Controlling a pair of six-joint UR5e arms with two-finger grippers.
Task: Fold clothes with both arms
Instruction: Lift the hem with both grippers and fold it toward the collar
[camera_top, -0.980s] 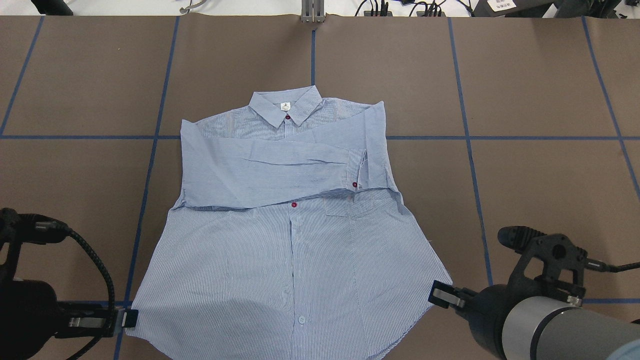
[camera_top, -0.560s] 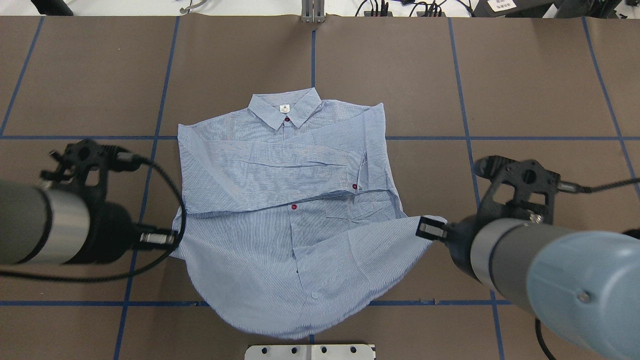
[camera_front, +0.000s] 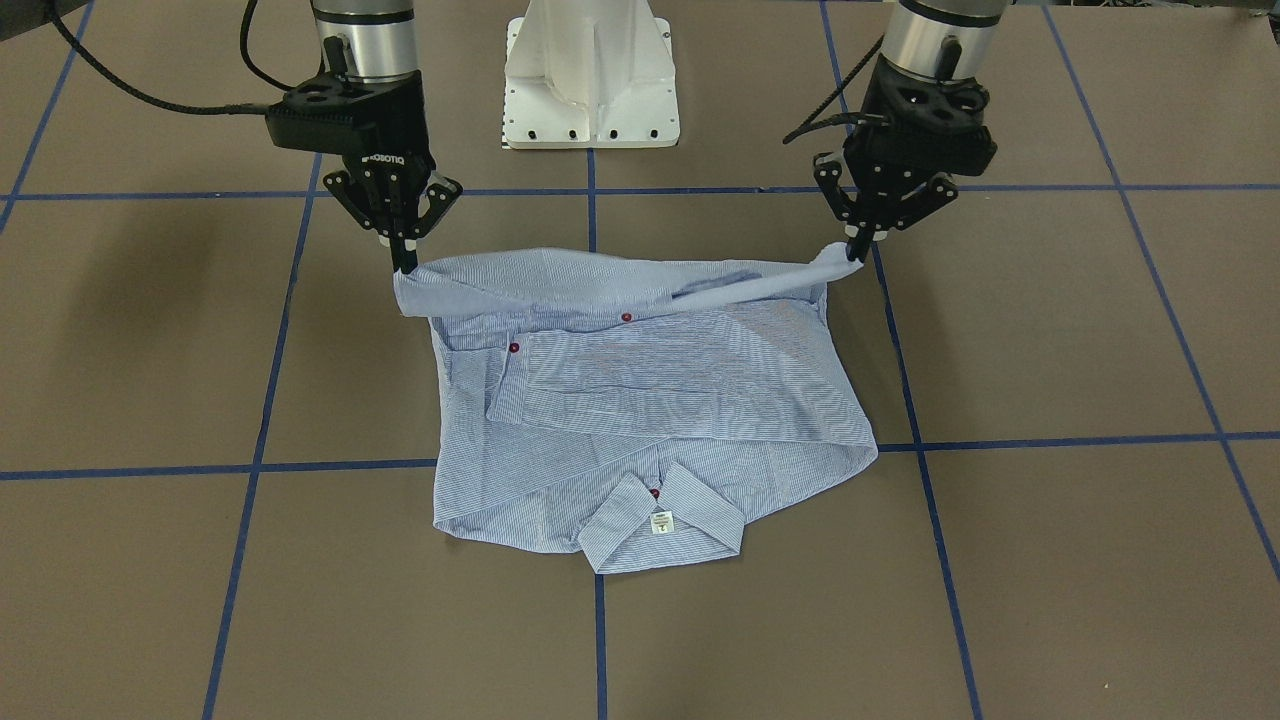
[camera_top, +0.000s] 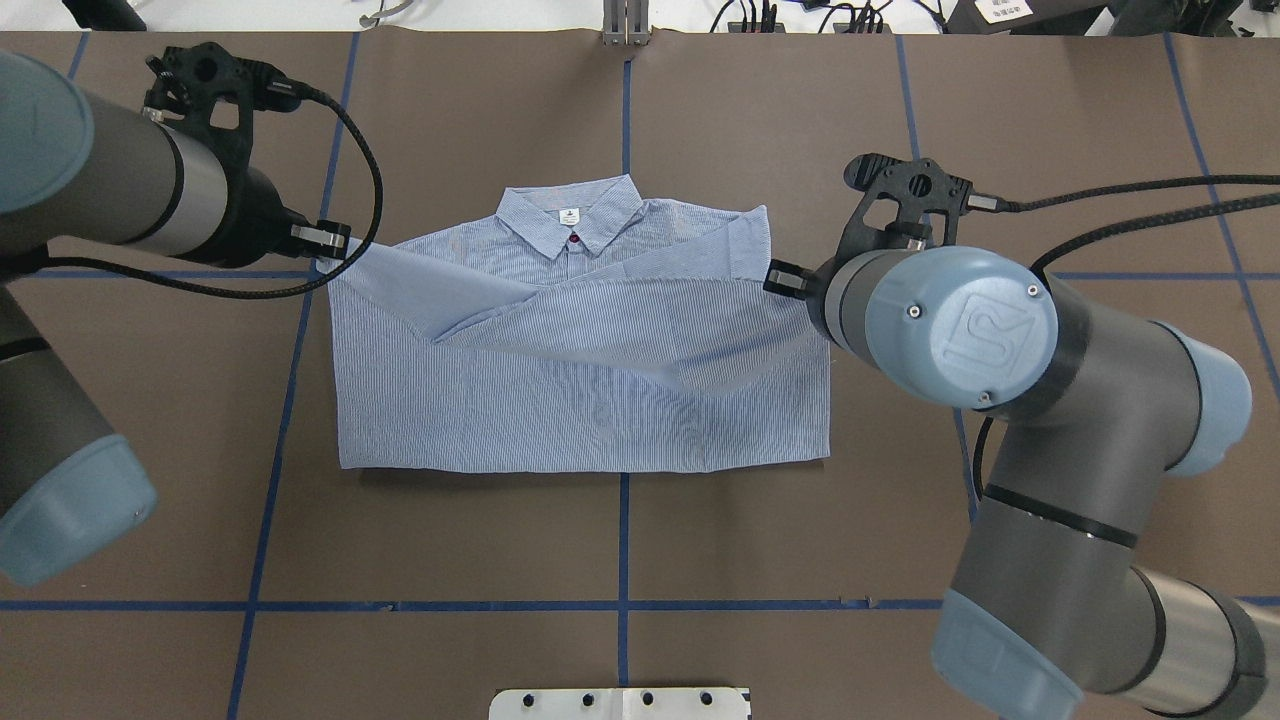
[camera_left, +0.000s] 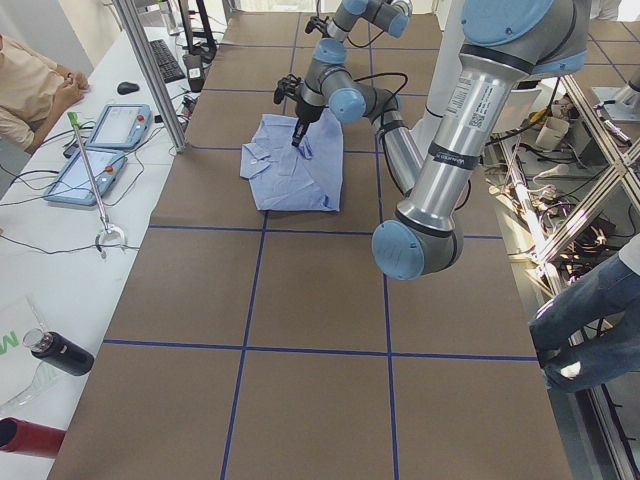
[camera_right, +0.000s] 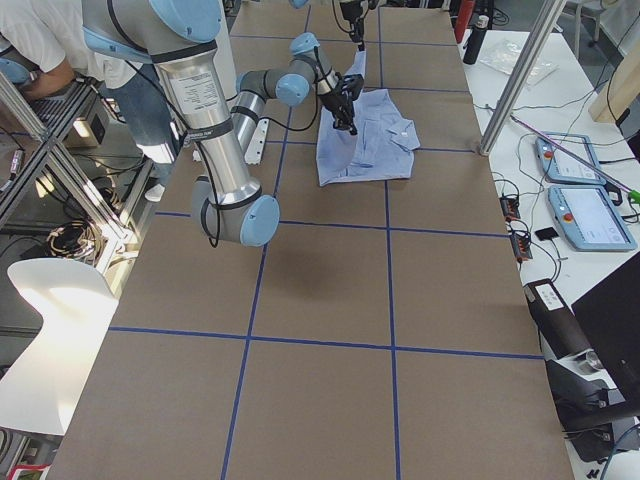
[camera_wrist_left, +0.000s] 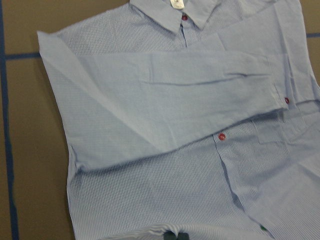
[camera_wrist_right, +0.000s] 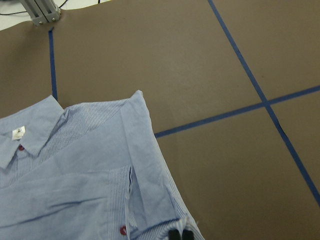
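Note:
The light blue striped shirt (camera_top: 580, 400) lies on the brown table, collar (camera_top: 570, 215) at the far side and sleeves folded across the chest. Its lower half is lifted and drawn over towards the collar. My left gripper (camera_top: 335, 243) is shut on the left hem corner, held above the left shoulder. My right gripper (camera_top: 785, 278) is shut on the right hem corner, near the right shoulder. In the front-facing view the left gripper (camera_front: 853, 250) and the right gripper (camera_front: 403, 265) hold the hem stretched above the shirt (camera_front: 680, 390). Both wrist views show the cloth (camera_wrist_left: 150, 110) (camera_wrist_right: 75, 175) below.
The white pedestal base (camera_front: 590, 70) stands at the near table edge. Blue tape lines (camera_top: 625, 540) grid the brown table. A metal post (camera_top: 625, 25) stands at the far edge. An operator (camera_left: 30, 85) and tablets (camera_left: 110, 125) are at a side bench.
Both grippers have carried the hem corners from the near side up and towards the collar. The shirt's lower half now folds over the chest and sleeves.

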